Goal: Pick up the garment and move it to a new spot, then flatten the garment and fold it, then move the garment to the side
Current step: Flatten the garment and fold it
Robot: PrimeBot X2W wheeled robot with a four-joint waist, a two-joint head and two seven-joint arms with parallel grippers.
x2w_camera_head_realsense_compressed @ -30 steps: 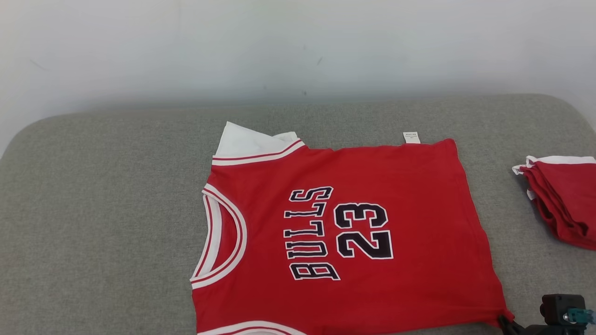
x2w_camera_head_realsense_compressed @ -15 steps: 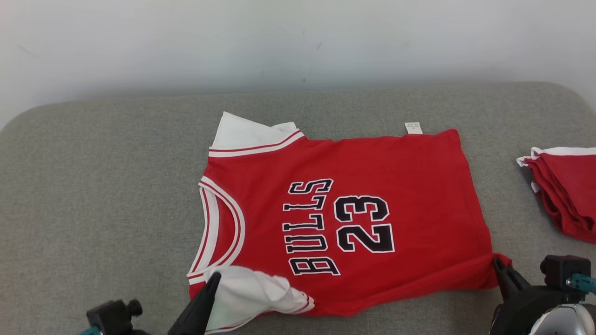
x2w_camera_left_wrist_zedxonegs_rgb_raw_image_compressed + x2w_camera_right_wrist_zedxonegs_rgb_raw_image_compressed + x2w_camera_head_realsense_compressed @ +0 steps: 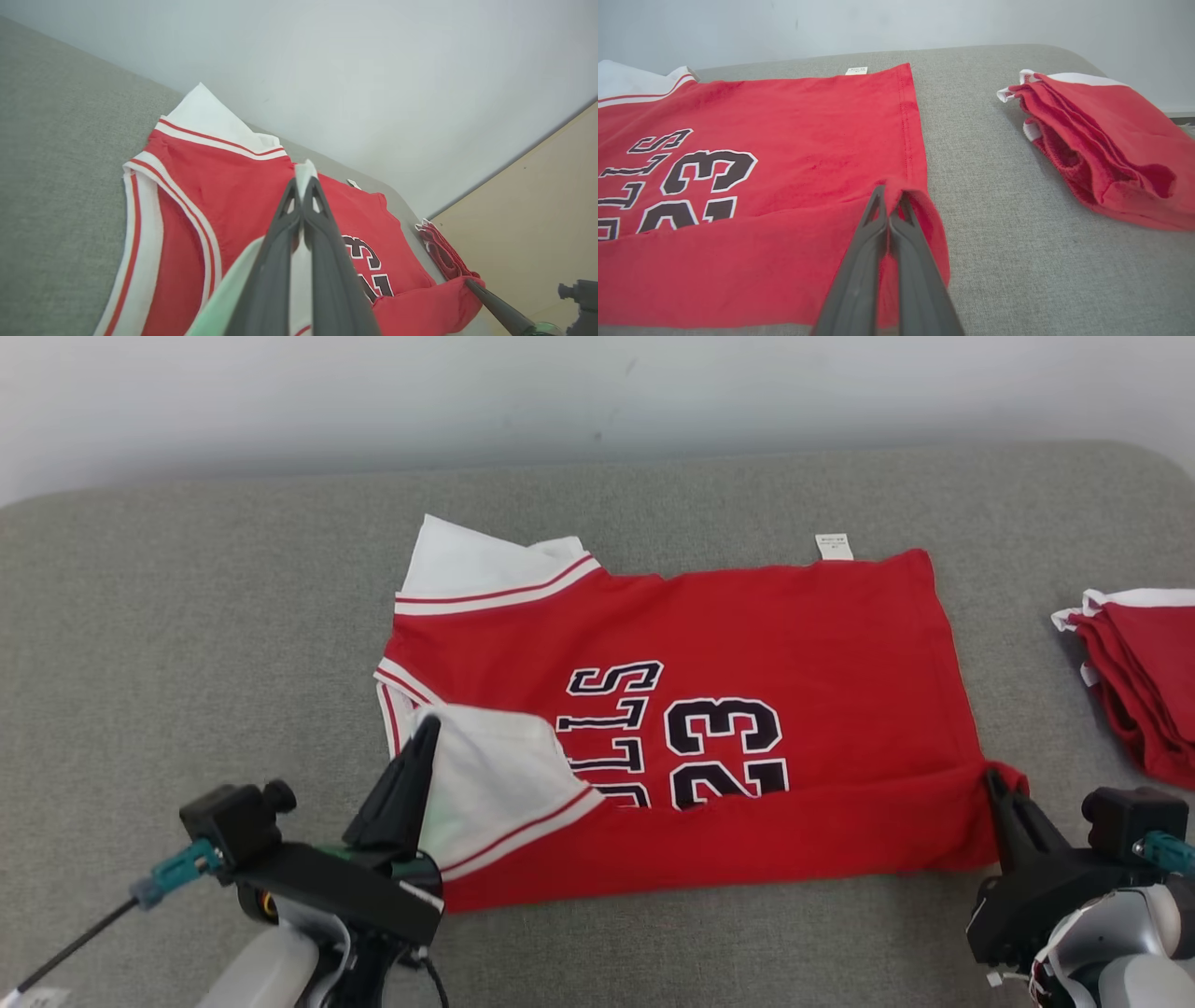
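Well, shirt (image 3: 747, 644): a red jersey with "BULLS 23" in black letters, lying near the middle of the grey surface (image 3: 187, 616), neck toward my left and hem toward my right.
Near edge of the shirt: lifted and turned over onto the front, covering the lower part of the lettering.
My left pincer (image 3: 428, 723): pinched tight on the near shoulder corner, whose white inside shows. I hold it up over the chest, just beside the neckline.
My right pincer (image 3: 991, 779): clamped on the near hem corner, with the red cloth looping round my fingertips and the corner raised off the surface.
Far shoulder: lying flat, its white inside flipped out at the far left corner.
Tag (image 3: 834, 546): a small white label sticking out past the far edge, near the hem.
Red pile (image 3: 1144, 672): folded red and white cloth on the same surface at my right, apart from the shirt.
Wall (image 3: 560, 383): pale, behind the surface.
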